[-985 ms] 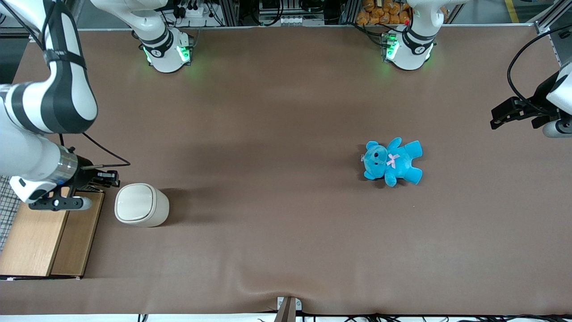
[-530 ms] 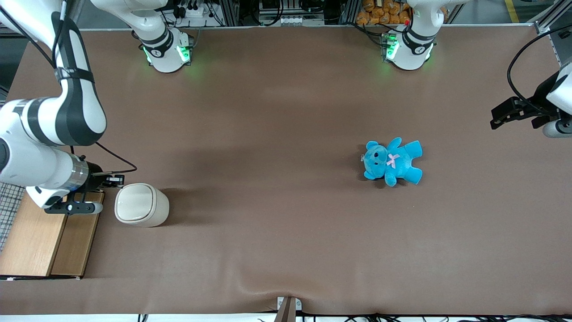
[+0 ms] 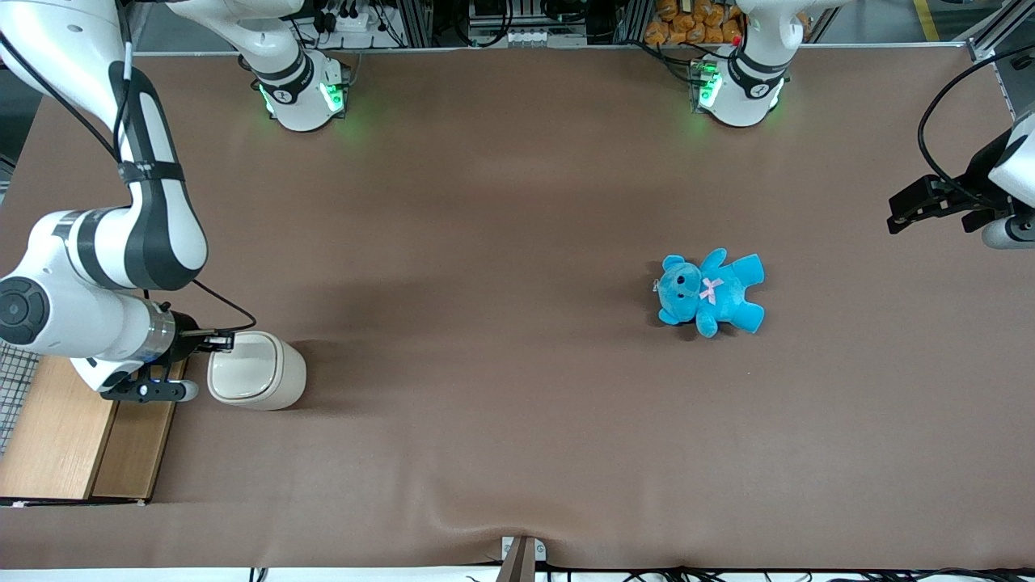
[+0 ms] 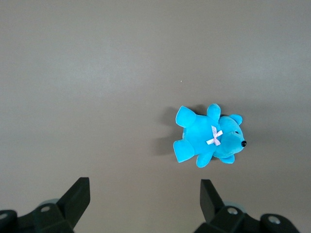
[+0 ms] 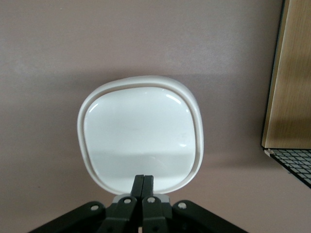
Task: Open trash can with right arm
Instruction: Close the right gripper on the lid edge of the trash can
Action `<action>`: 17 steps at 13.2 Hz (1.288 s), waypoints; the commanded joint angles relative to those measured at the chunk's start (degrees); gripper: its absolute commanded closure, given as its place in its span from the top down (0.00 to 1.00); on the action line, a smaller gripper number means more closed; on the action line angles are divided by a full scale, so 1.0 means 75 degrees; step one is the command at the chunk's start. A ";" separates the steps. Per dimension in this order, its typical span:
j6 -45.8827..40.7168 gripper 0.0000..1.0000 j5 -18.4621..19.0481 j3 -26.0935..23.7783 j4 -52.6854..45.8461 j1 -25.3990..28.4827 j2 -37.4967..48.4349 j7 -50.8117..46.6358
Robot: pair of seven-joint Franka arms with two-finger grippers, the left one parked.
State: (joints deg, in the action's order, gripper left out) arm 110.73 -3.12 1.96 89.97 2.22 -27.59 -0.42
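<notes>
The trash can (image 3: 257,370) is a small cream-white bin standing on the brown table toward the working arm's end, its flat lid (image 5: 141,137) down and level. My right arm (image 3: 121,234) reaches down beside it. Its gripper (image 3: 220,341) is shut, the two fingers pressed together with nothing between them. The fingertips (image 5: 144,179) sit over the lid's rim at the edge nearest the arm. I cannot tell whether they touch the lid.
A wooden box (image 3: 81,436) stands right next to the trash can, partly under my wrist, and its edge (image 5: 291,77) shows in the right wrist view. A blue teddy bear (image 3: 710,293) lies toward the parked arm's end of the table.
My right arm has moved closer to the trash can. The gripper has come down toward the lid's rim. The trash can and the bear have stayed put.
</notes>
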 commanded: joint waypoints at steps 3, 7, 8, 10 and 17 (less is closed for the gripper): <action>0.0375 0.00 0.0089 -0.0039 -0.0007 -0.0202 -0.0117 0.0372; 0.0739 0.00 0.0112 -0.0039 -0.0007 -0.0237 -0.0340 0.0384; 0.0740 0.00 0.0112 -0.0039 -0.0007 -0.0238 -0.0364 0.0384; 0.0763 0.00 0.0159 -0.0039 -0.0007 -0.0273 -0.0387 0.0396; 0.0857 0.00 0.0135 -0.0051 0.0004 -0.0402 -0.0469 0.0642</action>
State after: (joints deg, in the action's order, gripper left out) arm 116.48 -2.45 2.16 89.97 -0.19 -30.70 3.79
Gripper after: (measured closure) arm 0.991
